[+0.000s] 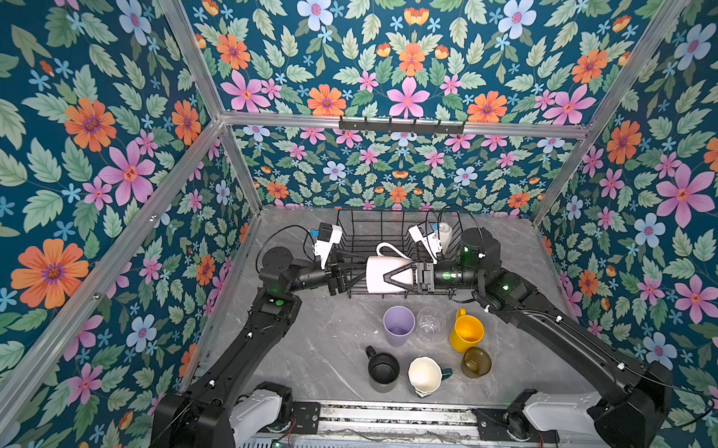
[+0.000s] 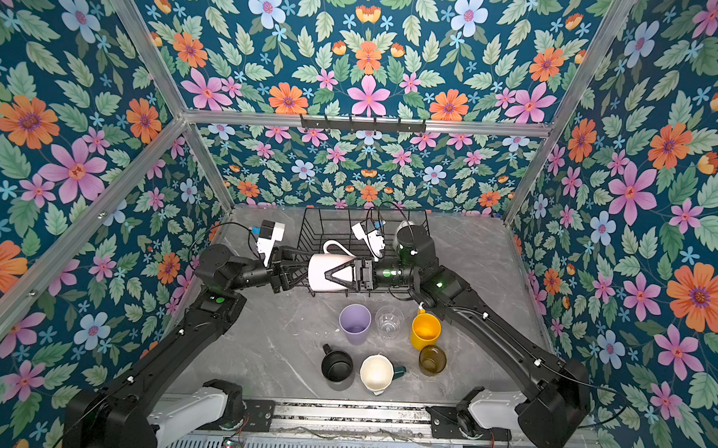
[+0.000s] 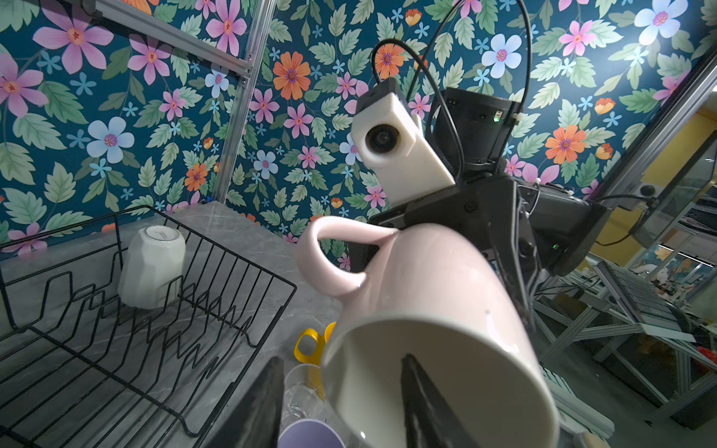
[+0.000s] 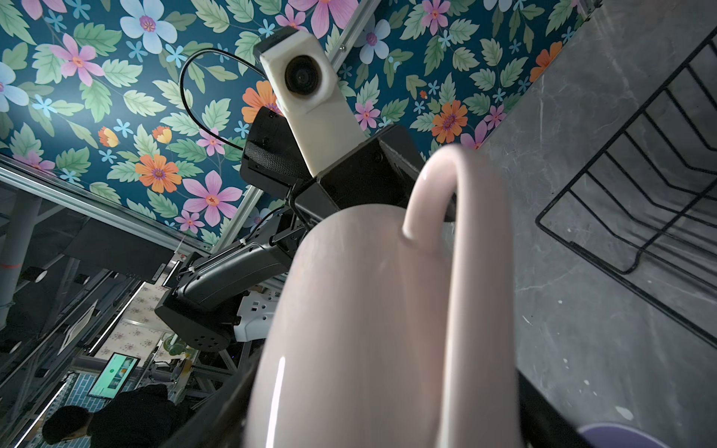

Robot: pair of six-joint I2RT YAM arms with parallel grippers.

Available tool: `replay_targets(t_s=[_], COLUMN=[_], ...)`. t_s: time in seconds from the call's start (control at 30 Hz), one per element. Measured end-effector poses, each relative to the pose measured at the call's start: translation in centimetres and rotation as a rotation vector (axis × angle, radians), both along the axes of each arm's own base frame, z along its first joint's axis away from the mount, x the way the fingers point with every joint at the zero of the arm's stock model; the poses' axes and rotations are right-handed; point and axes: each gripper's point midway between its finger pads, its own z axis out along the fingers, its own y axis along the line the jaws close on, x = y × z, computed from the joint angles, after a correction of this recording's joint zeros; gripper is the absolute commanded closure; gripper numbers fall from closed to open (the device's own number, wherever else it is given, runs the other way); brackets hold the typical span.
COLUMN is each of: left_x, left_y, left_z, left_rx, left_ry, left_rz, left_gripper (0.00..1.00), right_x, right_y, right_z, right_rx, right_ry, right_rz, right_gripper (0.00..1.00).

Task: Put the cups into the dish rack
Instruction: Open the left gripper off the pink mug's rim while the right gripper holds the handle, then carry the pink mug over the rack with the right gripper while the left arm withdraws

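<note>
L-wrist cam alone shows white mug point(image 3: 151, 267) inverted in rack point(image 3: 232, 251).

In both top views the pale pink mug point(image 1: 378, 276) hides one finger of my right gripper point(image 1: 390, 277); only the top finger shows. Mug + my grippers cover the near side of the dish rack point(image 1: 361, 229). White mug point(image 1: 445, 231) at the rack's far right sits mostly behind my right arm in the top right view; handle not visible.

Left wrist view: my left gripper point(image 3: 342, 357) is cut off at the btm edge. Can't tell if the finger point(image 3: 426, 407) inside the mug's mouth touches the wall. Lilac tumbler point(image 3: 310, 434) = rim sliver only, yellow mug point(image 3: 308, 345) = handle only, clear glass point(image 3: 300, 388) blurred.

Right wrist view: mug blurred, its near end cut off.
</note>
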Motion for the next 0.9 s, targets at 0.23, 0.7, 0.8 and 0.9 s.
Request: replay_targets(t_s=[0.23,0.7,0.8,0.9], left_x=[0.6,5.6,7.2,8.6], left_y=[0.4,3.6,5.4,7.7], left_z=[-0.1,-3.2,-3.4,-3.6], left_rx=[0.04,0.165,0.199,0.239], left_ry=[-0.014,0.069,0.076,0.069], left_rz=[0.07,0.41,0.546,0.706], left_gripper=[0.13,0.0,0.0,0.0], right_x=[-0.2,4.1,5.9,7.6], right_y=[-1.6,-7.1,-8.1,-9.0], right_z=[1.6,-0.2,-1.6,-2.9], right_rx=[-0.032,-0.317,-0.441,-0.555], right_ry=[-0.044,-0.055,-0.055,-0.049], right_rz=[-0.056,-0.302,-0.364,-0.41], right_gripper=[1.0,1.0,1.0,1.0])
